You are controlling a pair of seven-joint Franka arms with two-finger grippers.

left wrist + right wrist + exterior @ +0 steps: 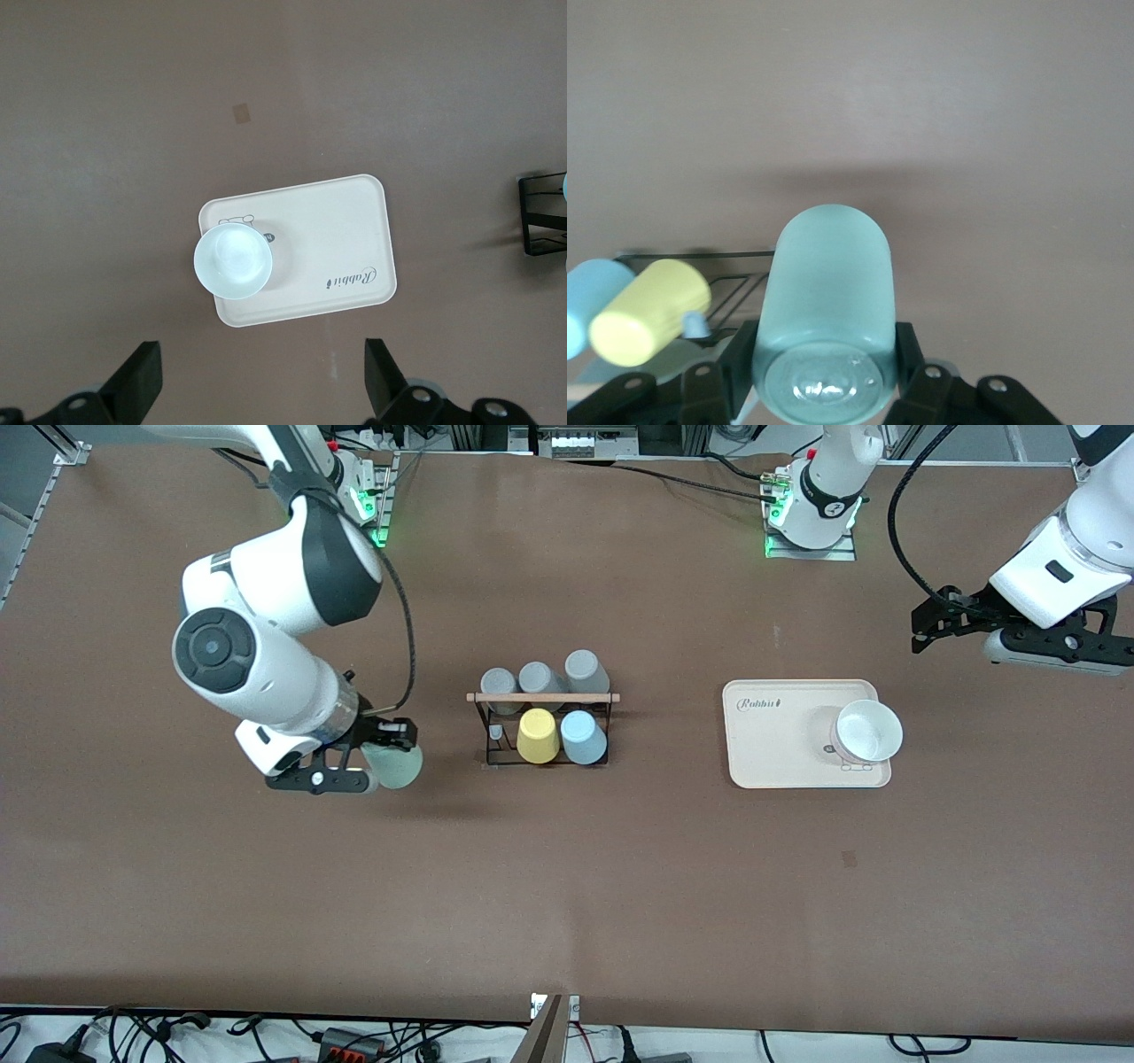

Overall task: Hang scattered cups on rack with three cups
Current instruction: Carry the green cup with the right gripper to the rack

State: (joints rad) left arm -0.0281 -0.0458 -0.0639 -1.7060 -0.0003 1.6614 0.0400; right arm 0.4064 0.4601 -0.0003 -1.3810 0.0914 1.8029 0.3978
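Right arm: white jointed arm reaching out from its base, elbow bent, wrist angling downward. Right gripper (376,766): black two-finger gripper, fingers (912,367) pressing both sides of a pale mint green tapered cup (394,766). Left arm: waiting, raised. Left gripper (261,390): black two-finger gripper, fingers (142,385) standing wide apart, gripping nothing.

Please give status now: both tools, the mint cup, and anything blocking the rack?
Right tool shut on mint cup, beside rack. Left tool open, waiting above cream tray. Nothing blocking.
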